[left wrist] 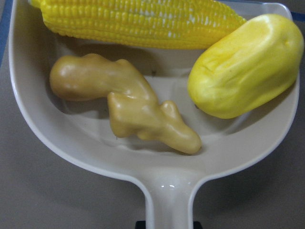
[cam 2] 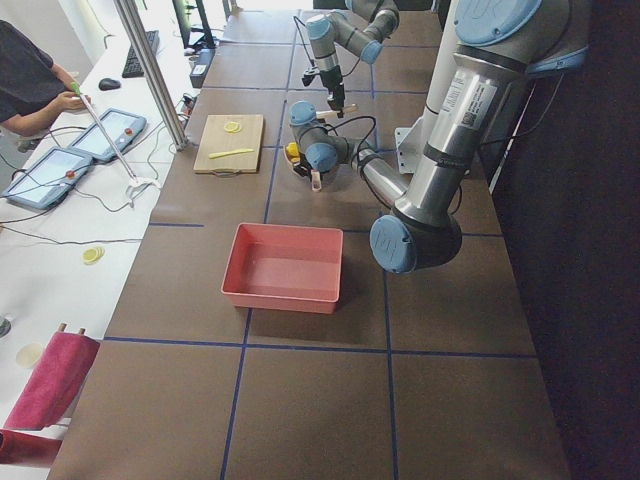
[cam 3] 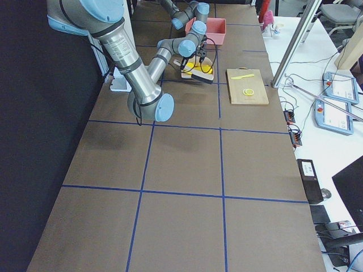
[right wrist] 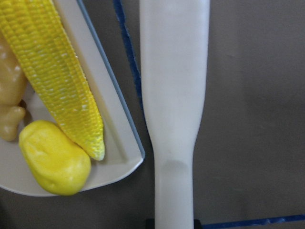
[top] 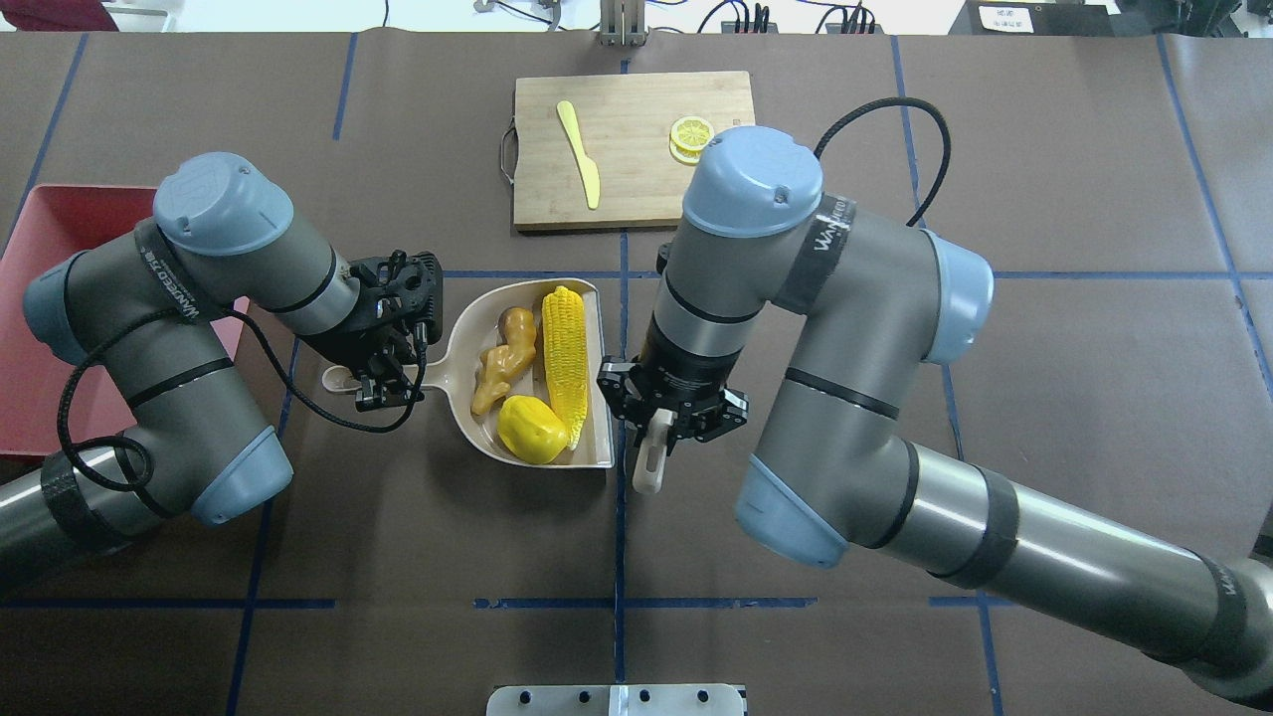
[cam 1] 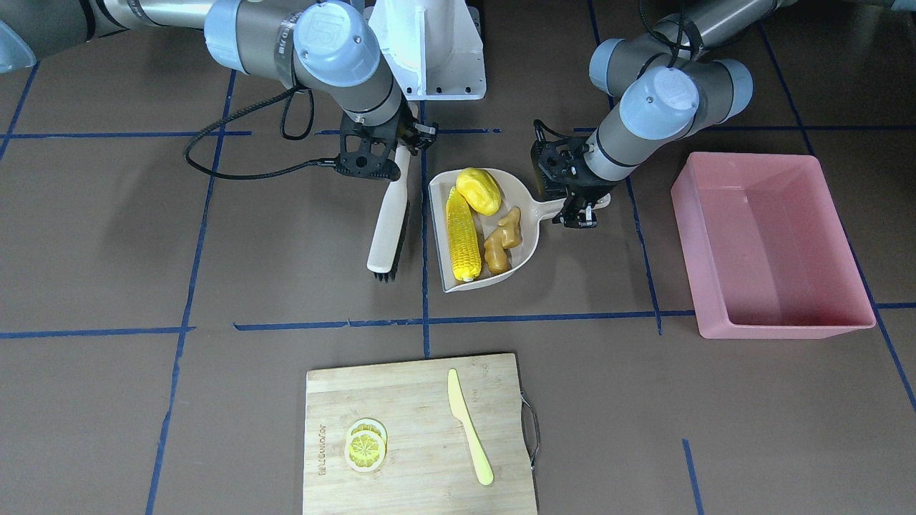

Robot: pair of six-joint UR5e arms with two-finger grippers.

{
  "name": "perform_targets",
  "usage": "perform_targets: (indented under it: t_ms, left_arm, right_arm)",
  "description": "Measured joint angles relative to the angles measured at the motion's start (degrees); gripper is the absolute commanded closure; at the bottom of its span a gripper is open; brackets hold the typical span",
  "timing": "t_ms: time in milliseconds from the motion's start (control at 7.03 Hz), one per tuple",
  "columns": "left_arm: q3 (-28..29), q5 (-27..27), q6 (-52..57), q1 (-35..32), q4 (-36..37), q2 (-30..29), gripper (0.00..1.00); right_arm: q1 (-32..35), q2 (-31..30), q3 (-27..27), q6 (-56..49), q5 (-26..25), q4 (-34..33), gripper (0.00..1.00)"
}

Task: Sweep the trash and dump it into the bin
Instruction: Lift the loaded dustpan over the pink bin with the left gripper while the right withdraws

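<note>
The trash lies in the beige dustpan [cam 1: 526,239]: a long corn cob [cam 1: 461,232], a yellow oval lump [cam 1: 479,189] and a tan ginger root [cam 1: 503,239]. My left gripper [cam 1: 581,214] is shut on the dustpan's handle, and the pan rests on the table. The left wrist view shows the ginger root [left wrist: 128,107], the cob [left wrist: 138,21] and the lump [left wrist: 245,64] in the pan. My right gripper [cam 1: 398,161] is shut on a beige brush [cam 1: 390,222] held up in the air beside the pan's straight edge. The pink bin [cam 1: 787,329] stands apart on my left, with nothing in it.
A wooden cutting board [cam 1: 415,400] with a pale yellow knife [cam 1: 469,425] and lemon slices [cam 1: 366,443] lies at the table's far side. The white robot base [cam 1: 429,50] stands between the arms. Blue tape lines cross the brown table.
</note>
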Motion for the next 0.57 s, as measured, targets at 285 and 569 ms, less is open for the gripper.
perform_targets:
  t_ms: [285,569]
  left_arm:
    - [-1.8,-1.1,-2.1,-1.6,-0.1,0.5,1.00]
    - [-6.2,-1.7,-5.1,-4.2,0.0,3.2,1.00]
  right_arm:
    - [1.1,-6.0,6.5,-0.1,-0.5,-1.4,1.00]
    - [3.1,-8.6,8.6,-0.2,-0.7,-1.6,1.00]
